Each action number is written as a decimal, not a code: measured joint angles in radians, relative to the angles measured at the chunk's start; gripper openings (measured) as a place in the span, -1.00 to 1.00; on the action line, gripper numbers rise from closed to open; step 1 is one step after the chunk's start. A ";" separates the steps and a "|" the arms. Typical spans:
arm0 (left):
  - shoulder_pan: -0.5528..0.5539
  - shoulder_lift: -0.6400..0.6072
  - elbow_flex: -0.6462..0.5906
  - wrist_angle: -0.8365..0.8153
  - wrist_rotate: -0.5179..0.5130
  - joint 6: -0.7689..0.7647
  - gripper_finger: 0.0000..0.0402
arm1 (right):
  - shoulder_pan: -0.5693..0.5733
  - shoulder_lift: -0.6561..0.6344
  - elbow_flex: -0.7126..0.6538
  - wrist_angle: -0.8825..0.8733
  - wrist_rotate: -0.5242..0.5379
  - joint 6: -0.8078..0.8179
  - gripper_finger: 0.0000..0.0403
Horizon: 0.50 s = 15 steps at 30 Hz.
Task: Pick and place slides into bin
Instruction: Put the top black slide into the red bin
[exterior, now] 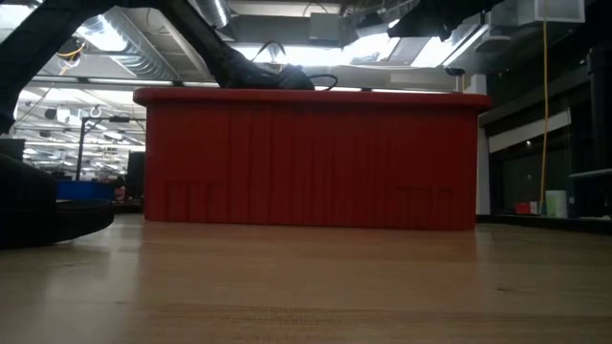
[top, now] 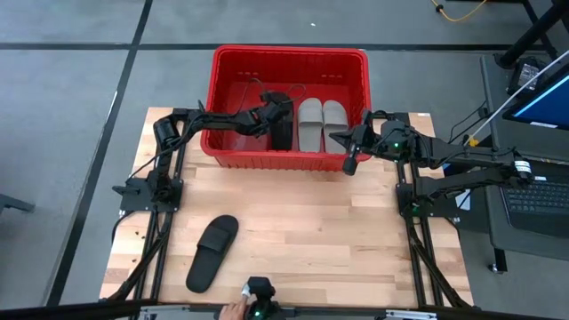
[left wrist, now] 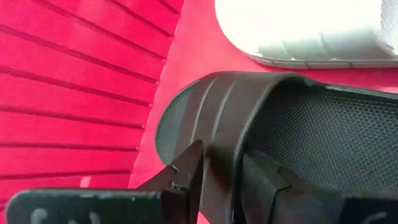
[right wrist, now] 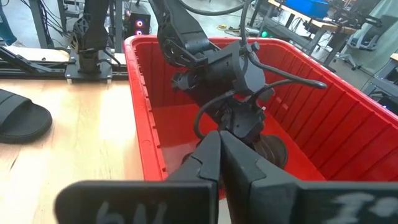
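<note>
1. Red plastic forms the bin point(top: 289, 62), which is set at the table's point(top: 338, 231) far edge.
2. One black slide point(top: 281, 132) lies with its strap between the left gripper's fingers inside the bin, beside two grey slides point(top: 321, 123) lying flat.
3. Another black slide point(top: 212, 252) is left on the table.
4. The right gripper point(top: 350, 153) is held clenched, empty, above the bin's near right corner.

Evenly and brightly lit from overhead in the high view, with soft, short shadows under the arms on the tabletop point(top: 302, 213). Backlit in the low view by ceiling strips, leaving the bin point(exterior: 311, 158) wall dull and the near tabletop blurred. Blown out to white on the grey slide point(left wrist: 311, 28) in the left wrist view. Soft focus on the nearest fingers in both wrist views.
</note>
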 joint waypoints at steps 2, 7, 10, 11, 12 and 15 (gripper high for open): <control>0.000 0.000 0.000 -0.002 0.000 -0.015 -0.54 | 0.000 0.000 0.000 0.000 0.000 0.000 -0.90; -0.002 0.000 0.000 -0.005 -0.001 -0.019 -0.47 | 0.000 0.000 0.000 0.000 0.000 0.000 -0.88; -0.003 0.000 0.000 -0.005 -0.001 -0.038 -0.42 | 0.000 0.000 0.000 0.000 0.000 0.000 -0.88; -0.003 0.000 0.000 -0.006 -0.001 -0.051 -0.40 | 0.000 0.000 0.000 -0.001 0.000 0.000 -0.88; -0.003 0.000 0.000 -0.008 0.000 -0.057 -0.38 | 0.000 0.000 0.000 0.000 0.000 0.000 -0.88; -0.008 0.000 0.001 -0.024 0.000 -0.053 -0.31 | 0.000 0.000 0.000 0.000 0.000 0.000 -0.88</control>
